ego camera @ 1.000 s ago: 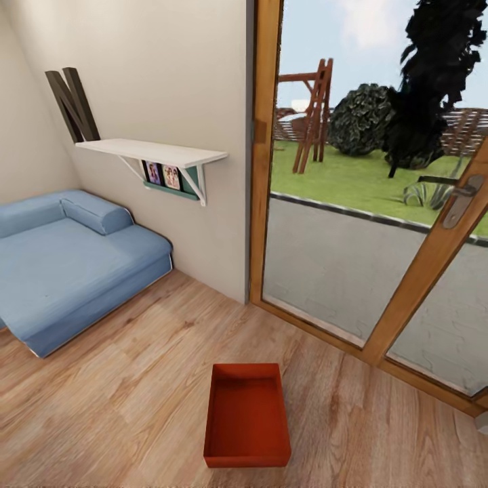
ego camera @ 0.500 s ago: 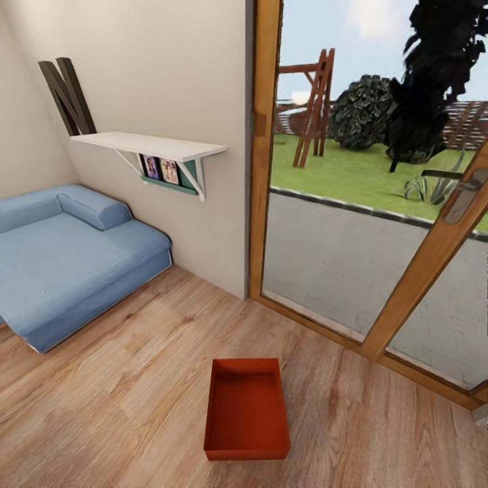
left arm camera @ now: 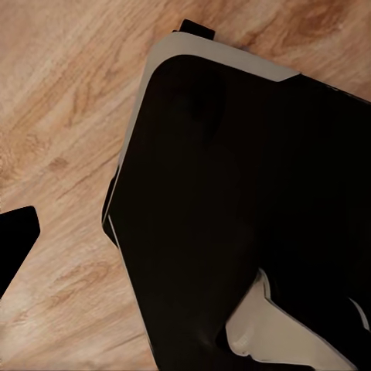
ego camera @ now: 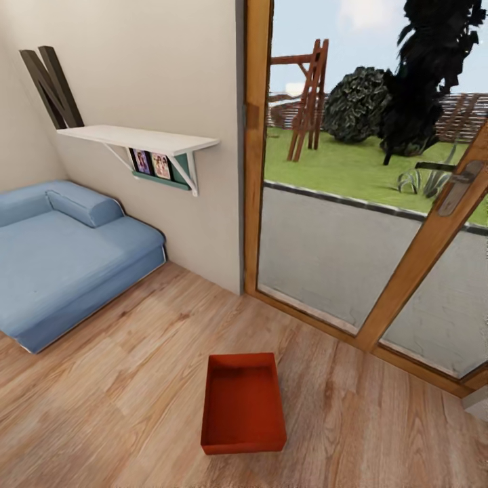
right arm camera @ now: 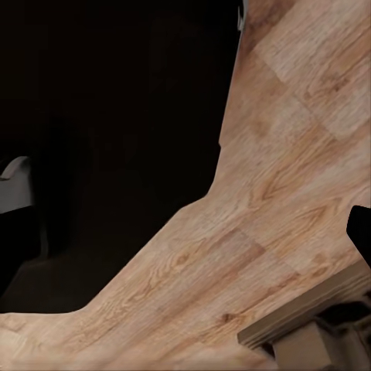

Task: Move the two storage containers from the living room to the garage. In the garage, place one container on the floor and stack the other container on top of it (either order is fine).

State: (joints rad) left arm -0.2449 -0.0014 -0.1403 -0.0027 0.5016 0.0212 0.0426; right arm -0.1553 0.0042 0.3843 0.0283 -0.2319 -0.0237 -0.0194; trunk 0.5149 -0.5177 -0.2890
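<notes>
Red-orange rectangular plastic bin (ego camera: 243,402) sits open-side up on the light wood plank floor (ego camera: 122,393) in the head view, near wood-framed glass doors (ego camera: 379,224) and well apart from the blue sofa (ego camera: 61,257). Both wrist views show dark robot body over planks; whether either gripper's jaws are open or closed cannot be told.

Storage container (ego camera: 243,405): smooth red-orange plastic, matt walls. Plank floor (ego camera: 122,379): light wood, visible grain, low satin sheen. Sofa (ego camera: 61,254): blue cloth, soft matt weave. Wall shelf (ego camera: 135,139): white painted board. Door frame (ego camera: 256,149): varnished wood around clear glass; handle (ego camera: 461,186) brushed metal.
</notes>
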